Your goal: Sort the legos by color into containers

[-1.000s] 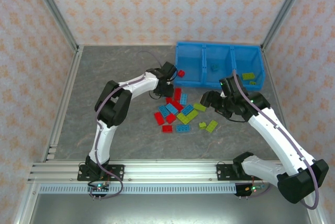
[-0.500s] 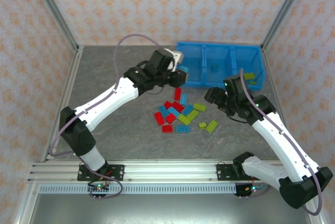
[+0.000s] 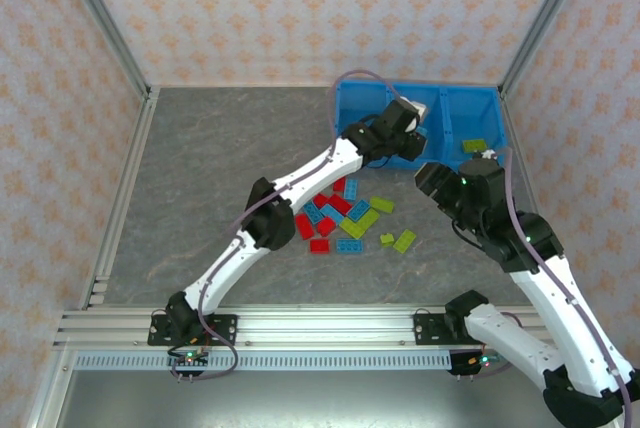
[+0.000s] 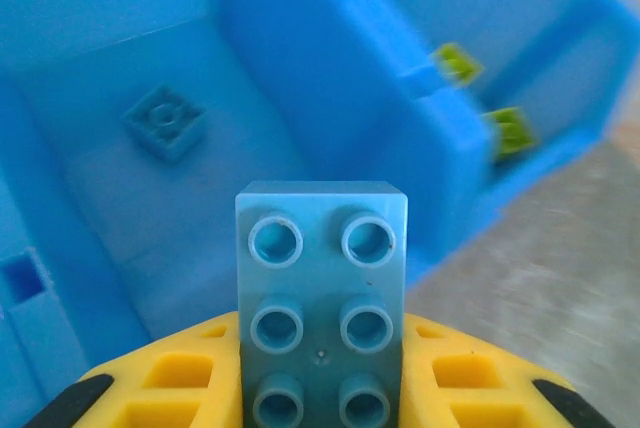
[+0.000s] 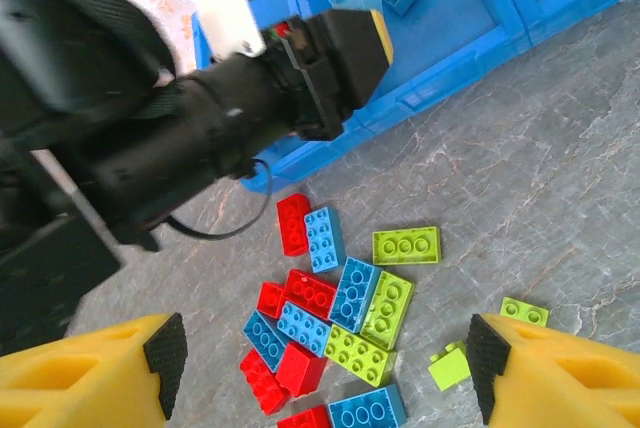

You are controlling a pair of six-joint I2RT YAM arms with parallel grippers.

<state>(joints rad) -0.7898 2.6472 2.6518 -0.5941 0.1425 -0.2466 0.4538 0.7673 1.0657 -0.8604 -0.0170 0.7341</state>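
Standing at the near edge of the table (image 3: pixel 200 198), I see both arms bolted there and reaching away from me. The loose legos (image 3: pixel 340 214) lie in a jumble about the middle of the table. Red, light blue and lime green bricks touch and overlap there, and two lime green pieces (image 3: pixel 404 240) lie a little apart on the pile's right side. The right gripper (image 5: pixel 327 363) hangs above the right side of that pile. Its yellow fingers are spread wide with nothing between them, and the scattered bricks show on the table under the gap. Farther off, the left arm stretches diagonally across the table to the bright blue bin (image 3: pixel 465 89), which sits along the far edge towards the far right corner. The left gripper (image 4: pixel 322 398) is over the bin's middle compartment. Its yellow fingers are clamped on a light blue brick (image 4: pixel 322 278), which sticks out past the fingertips with its studded face showing and is held clear of the floor below. On that compartment's floor lies one blue brick (image 4: pixel 165 123), flat and alone. Past the divider, the right compartment holds a few lime green bricks (image 3: pixel 475 145).
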